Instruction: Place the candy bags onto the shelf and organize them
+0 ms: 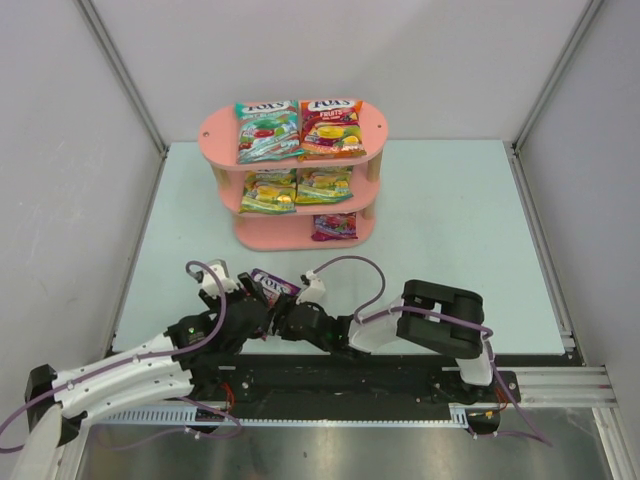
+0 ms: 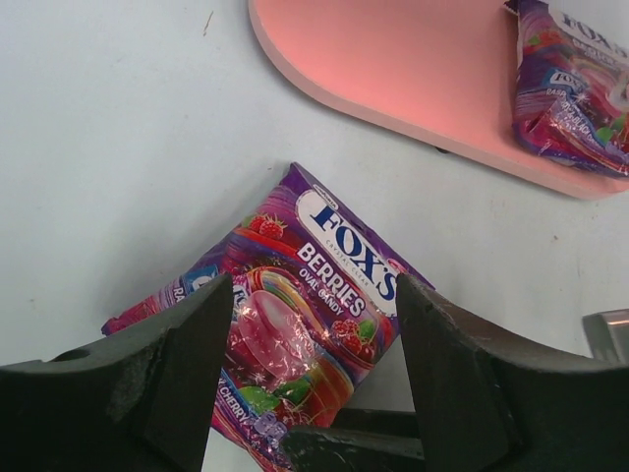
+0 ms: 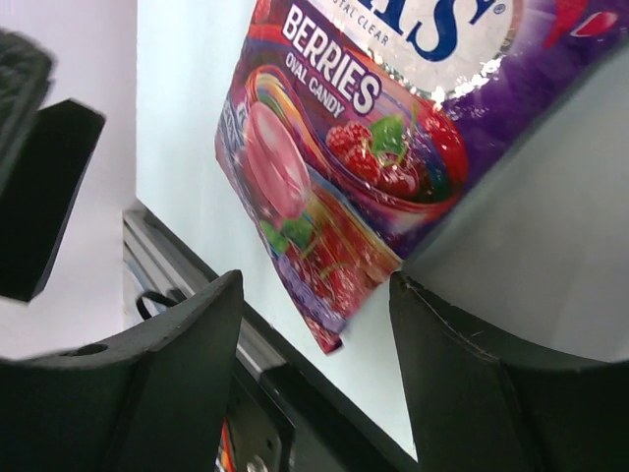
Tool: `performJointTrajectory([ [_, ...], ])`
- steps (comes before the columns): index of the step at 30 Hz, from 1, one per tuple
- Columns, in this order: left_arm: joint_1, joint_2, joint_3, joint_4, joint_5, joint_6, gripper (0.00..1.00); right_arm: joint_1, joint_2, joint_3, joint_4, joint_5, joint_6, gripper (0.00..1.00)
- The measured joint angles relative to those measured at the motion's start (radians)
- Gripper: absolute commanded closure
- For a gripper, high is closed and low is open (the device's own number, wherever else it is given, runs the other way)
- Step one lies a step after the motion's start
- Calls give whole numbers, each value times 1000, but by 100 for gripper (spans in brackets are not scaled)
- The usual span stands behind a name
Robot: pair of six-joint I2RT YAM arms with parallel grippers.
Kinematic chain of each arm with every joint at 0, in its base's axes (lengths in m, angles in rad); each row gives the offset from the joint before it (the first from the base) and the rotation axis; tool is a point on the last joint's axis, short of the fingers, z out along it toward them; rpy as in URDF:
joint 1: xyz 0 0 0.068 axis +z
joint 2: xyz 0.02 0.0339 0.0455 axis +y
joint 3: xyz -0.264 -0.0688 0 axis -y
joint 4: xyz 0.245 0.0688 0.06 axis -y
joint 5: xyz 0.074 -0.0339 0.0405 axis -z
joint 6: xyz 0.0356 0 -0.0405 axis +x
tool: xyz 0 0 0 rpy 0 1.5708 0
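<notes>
Candy bags [image 1: 268, 132] are seen in two places: five are laid out on the tiers of the shelf [image 1: 270, 236], while the sixth, a purple berries bag [image 2: 339, 256], is found on the table [image 1: 450, 220] near the bottom board. The left gripper [image 2: 314, 295] and right gripper [image 3: 314, 290] are held over this bag from either side with jaws parted and nothing clamped. Whether any finger touches it cannot be told.

Seen from above, the near purple bag [image 1: 272, 287] is half hidden behind the arms [image 1: 320, 328]. At the left wrist its lower end vanishes behind the left gripper [image 2: 314, 285], and the other purple bag [image 2: 575, 88] runs off the edge.
</notes>
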Motion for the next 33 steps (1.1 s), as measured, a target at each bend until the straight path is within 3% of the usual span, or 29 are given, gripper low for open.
performJointTrajectory([
  [7, 0, -50, 6, -24, -10, 14, 28, 6, 63, 77, -15, 19, 69, 45],
  [10, 0, -53, 6, -34, -10, 15, 28, 8, 74, 87, -27, 23, 89, 60],
  [12, 0, -53, 6, -40, -10, 15, 28, 9, 80, 88, -41, 27, 101, 83],
  [15, 0, -53, 6, -43, -10, 14, 28, 10, 96, 89, -49, 28, 116, 100],
  [23, 0, -47, 6, -43, -9, 15, 28, 5, 70, 95, -116, 35, 79, 100],
  [33, 0, -21, 3, 13, 18, 70, 28, -87, -126, 82, -430, -106, -236, 100],
])
